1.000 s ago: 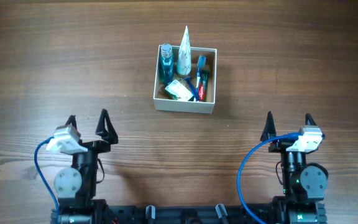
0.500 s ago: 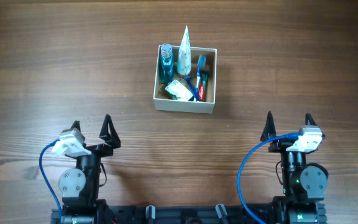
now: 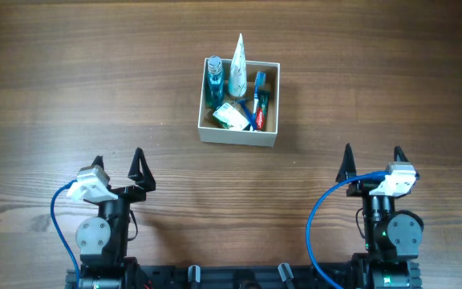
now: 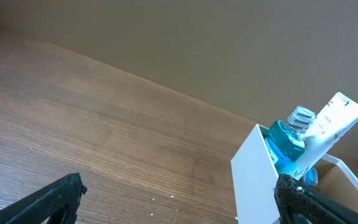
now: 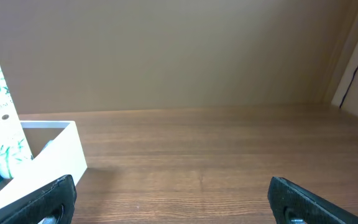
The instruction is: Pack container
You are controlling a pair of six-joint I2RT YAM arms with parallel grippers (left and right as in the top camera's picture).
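Both arms sit drawn in close to their bases at the near edge of the wooden table (image 3: 70, 80), wrists pointing toward the far side. The left gripper (image 3: 117, 158) and right gripper (image 3: 372, 152) each have fingers spread wide, holding nothing. The container (image 3: 237, 137) stands well apart from both, farther up the table, with a blue bottle (image 3: 214, 80) and a white tube (image 3: 238, 58) upright inside.

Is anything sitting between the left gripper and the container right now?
Nothing visible does. Only wooden table lies between the open left gripper and the container, which holds several toiletries.
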